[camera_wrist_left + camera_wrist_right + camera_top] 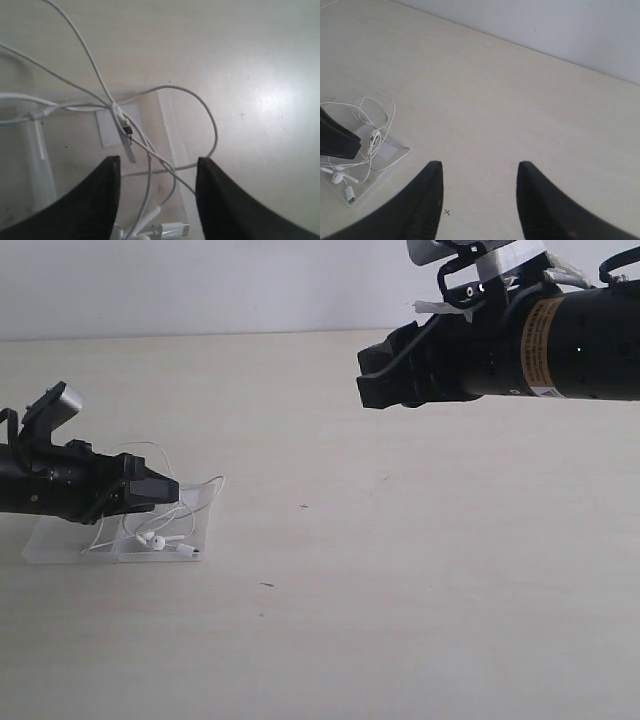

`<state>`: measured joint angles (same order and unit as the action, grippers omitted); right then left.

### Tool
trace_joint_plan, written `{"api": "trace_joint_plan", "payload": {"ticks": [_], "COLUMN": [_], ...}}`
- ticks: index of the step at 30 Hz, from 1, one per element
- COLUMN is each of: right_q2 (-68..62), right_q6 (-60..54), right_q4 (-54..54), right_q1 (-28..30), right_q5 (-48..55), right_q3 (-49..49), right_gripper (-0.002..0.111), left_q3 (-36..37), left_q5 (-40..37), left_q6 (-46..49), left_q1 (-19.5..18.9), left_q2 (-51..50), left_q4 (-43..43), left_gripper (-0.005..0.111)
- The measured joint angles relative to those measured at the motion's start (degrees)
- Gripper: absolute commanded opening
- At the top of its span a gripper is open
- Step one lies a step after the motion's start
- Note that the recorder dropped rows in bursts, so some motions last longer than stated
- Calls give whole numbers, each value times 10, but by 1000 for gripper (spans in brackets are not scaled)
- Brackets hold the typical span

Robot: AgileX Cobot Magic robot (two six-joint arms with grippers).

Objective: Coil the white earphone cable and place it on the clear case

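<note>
The white earphone cable point(152, 538) lies in loose loops on the clear case point(60, 542) at the table's left. One loop hangs past the case's edge. My left gripper point(165, 490) hovers just over it, open. In the left wrist view the fingers stand apart around point(158, 162), with strands, the inline remote point(127, 145) and the plug point(172, 230) lying below them on the case, near its white label point(106, 129). My right gripper point(375, 375) is raised high at the upper right, open and empty point(479, 167). Its view shows the cable point(375, 135) on the case point(395, 152) far off.
Pale wooden tabletop point(400, 570) spreads to the right of the case, with a small cross mark point(303, 507) and a short dark speck point(266, 585). A white wall runs behind the table's far edge.
</note>
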<state>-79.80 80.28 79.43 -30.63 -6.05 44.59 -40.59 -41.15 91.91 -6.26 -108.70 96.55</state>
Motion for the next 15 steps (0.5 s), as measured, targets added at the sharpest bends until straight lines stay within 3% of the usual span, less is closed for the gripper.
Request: {"api": "trace_joint_plan", "payload": {"ticks": [15], "right_q2": [0], "right_q6": [0], "right_q4": [0], "right_q1": [0], "right_q5": [1], "right_q3": [0], "right_gripper": [46], "left_q3": [0], "left_q5": [-20], "left_q6": [-5], "left_q1": [0], "left_q2": [36], "left_q4": [-17], "left_gripper": [47]}}
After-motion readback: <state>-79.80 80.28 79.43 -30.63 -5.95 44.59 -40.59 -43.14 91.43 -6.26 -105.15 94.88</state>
